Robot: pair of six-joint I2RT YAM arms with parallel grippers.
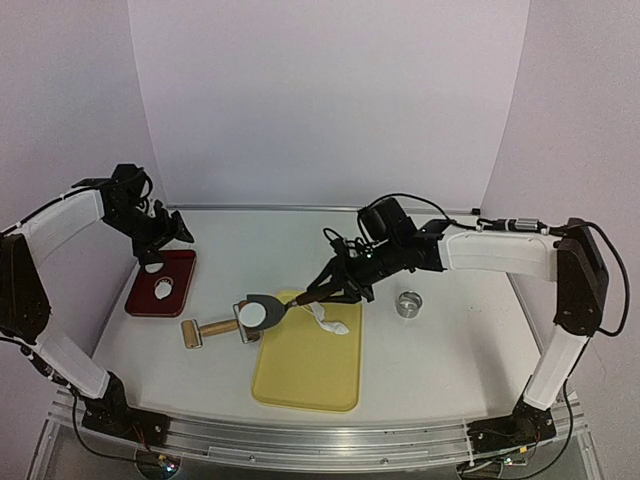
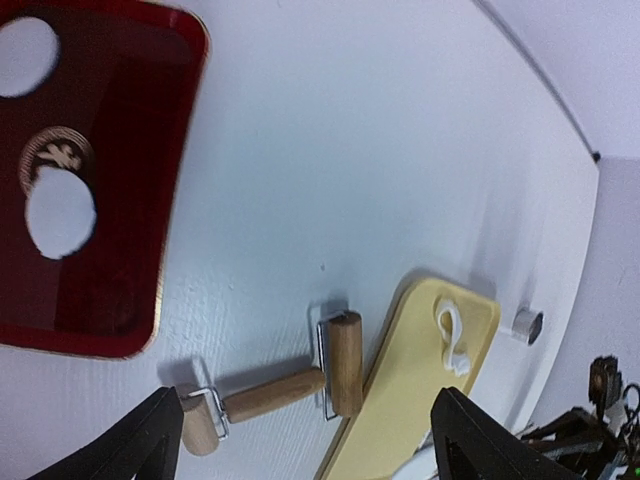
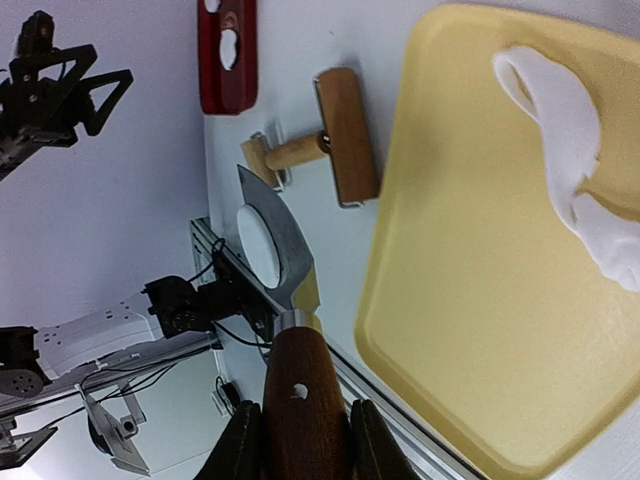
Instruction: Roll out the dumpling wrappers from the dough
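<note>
Two dumpling wrappers, small white discs (image 1: 165,291) (image 1: 154,266), lie on the red tray (image 1: 180,262); the left wrist view shows these wrappers (image 2: 60,215) (image 2: 22,55) too. My left gripper (image 1: 158,248) hangs open just above the tray, empty (image 2: 310,455). My right gripper (image 1: 336,283) is shut on the wooden handle (image 3: 300,400) of a metal spatula (image 1: 275,303). Its blade (image 3: 285,255) carries a third wrapper (image 1: 254,314) (image 3: 257,245), above the table left of the yellow board (image 1: 305,375). A white dough scrap (image 1: 333,321) (image 3: 575,160) lies on the board.
A wooden rolling pin (image 1: 213,329) (image 2: 290,385) lies on the table between the tray and the board. The metal ring cutter (image 1: 408,302) stands right of the board. The white backdrop closes the far side and both flanks.
</note>
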